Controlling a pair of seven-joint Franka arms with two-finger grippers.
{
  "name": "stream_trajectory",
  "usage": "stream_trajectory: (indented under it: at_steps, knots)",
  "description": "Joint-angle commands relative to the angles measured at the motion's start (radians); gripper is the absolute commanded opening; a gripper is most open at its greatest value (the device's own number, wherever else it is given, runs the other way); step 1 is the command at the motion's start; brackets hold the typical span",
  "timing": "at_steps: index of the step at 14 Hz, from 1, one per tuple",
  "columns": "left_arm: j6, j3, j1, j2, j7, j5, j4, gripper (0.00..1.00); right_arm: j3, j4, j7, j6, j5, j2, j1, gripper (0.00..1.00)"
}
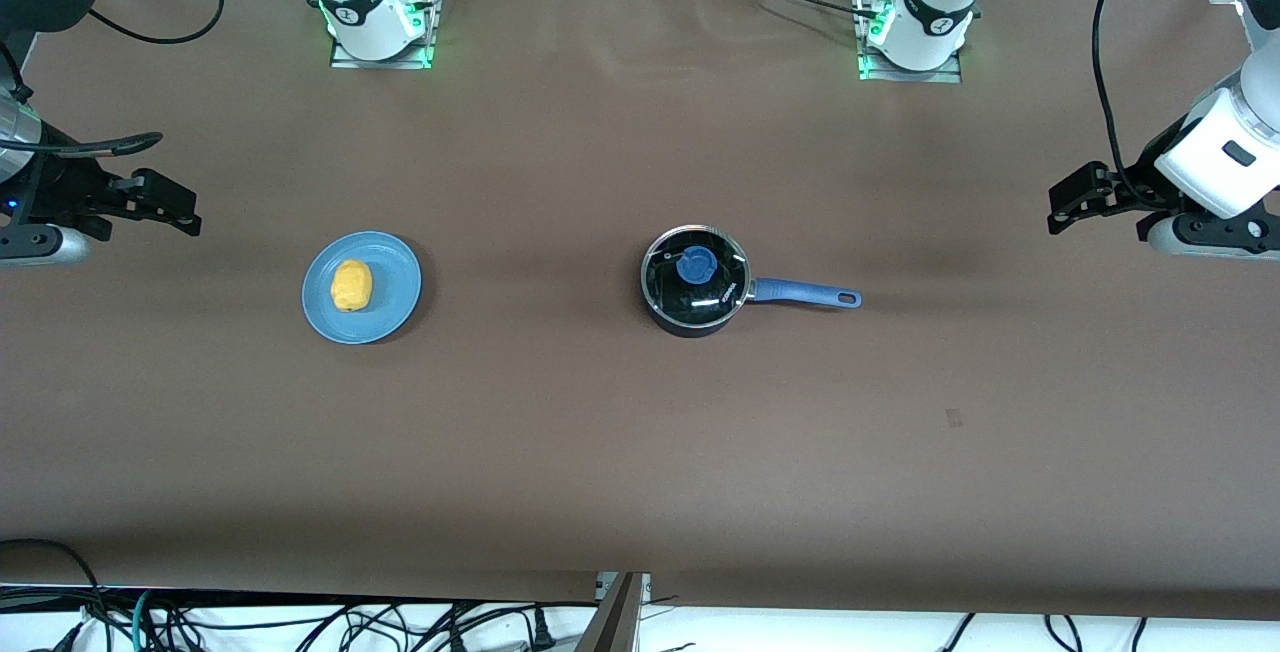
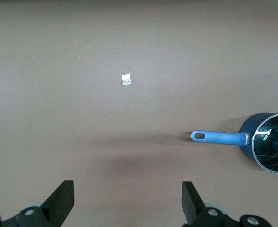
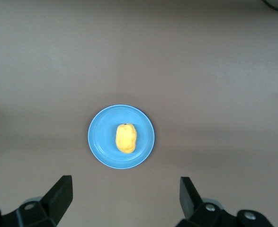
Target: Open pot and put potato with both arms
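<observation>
Table [image 2: 82, 118]: paper scrap [image 2: 126, 80], left-wrist only

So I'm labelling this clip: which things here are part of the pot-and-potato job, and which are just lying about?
Job: pot, lid still on; potato on plate; left tool and right tool, both open, waiting.
Lying about: small white scrap on table.
</observation>
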Motion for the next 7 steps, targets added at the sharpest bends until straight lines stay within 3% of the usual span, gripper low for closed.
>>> stream_trajectory:
  at_steps: [1, 7]
  knots:
    - [-0.01, -0.001, -0.003, 0.005, -0.001, 0.0, 0.02, 1.0, 0.002, 0.024, -0.001, -0.005, 0.013, 0.009, -0.007, 1.0]
    - [-0.009, -0.001, -0.003, 0.005, -0.001, 0.0, 0.02, 1.0, 0.002, 0.024, 0.003, -0.006, 0.008, 0.009, -0.005, 1.0]
